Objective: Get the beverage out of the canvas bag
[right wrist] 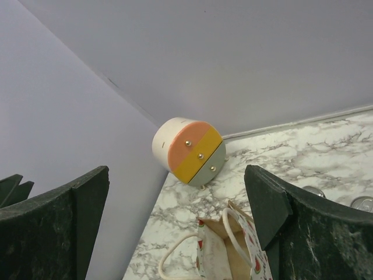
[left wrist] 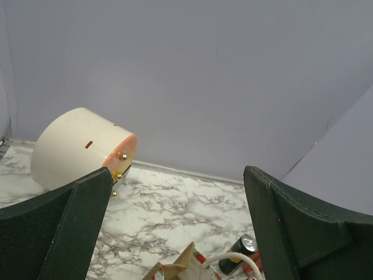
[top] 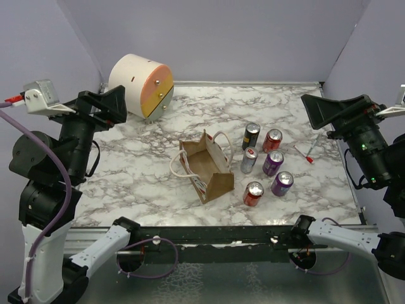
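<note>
The left gripper (top: pixel 112 103) and right gripper (top: pixel 324 109) hover with fingers spread wide. The canvas bag (top: pixel 209 170) stands open below, between them, with the cans (top: pixel 273 163) clustered just beside it, toward the right gripper.

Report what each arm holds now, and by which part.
Nothing is held. The left tool and the right tool are both open and empty, well apart from the small tan-brown canvas bag with white rope handles.
</note>
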### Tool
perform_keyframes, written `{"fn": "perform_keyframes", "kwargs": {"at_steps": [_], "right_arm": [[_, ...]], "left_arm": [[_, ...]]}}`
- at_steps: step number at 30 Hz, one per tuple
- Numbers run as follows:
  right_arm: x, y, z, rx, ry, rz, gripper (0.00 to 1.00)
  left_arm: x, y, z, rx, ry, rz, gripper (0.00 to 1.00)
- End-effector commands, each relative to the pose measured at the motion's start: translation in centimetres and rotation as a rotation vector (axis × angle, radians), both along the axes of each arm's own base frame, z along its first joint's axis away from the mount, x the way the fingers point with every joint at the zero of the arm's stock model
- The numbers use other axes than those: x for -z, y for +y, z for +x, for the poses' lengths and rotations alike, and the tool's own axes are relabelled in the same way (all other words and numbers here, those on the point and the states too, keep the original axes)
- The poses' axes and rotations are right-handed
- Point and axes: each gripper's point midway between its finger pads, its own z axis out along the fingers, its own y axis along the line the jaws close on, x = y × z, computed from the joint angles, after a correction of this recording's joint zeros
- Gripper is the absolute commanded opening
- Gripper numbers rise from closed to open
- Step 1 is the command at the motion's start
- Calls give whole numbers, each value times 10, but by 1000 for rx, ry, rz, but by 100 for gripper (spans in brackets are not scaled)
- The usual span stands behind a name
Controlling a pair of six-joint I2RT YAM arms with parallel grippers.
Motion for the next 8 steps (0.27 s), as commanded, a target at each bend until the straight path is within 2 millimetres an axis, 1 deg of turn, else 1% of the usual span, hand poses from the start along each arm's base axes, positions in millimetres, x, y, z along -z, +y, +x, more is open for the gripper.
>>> {"fn": "perform_keyframes", "kwargs": {"at_steps": [1, 4, 8], "right_arm": [[9, -7, 4, 48, 36, 1, 100], [11, -8, 5, 54, 41, -3, 100], [10, -2, 4, 30, 34, -45, 100]], "left_arm": [[-5, 1, 4, -16, -20, 7, 98], [-5, -1, 6, -8, -16, 1, 97], [-4, -4, 9, -1, 0, -5, 96]]}}
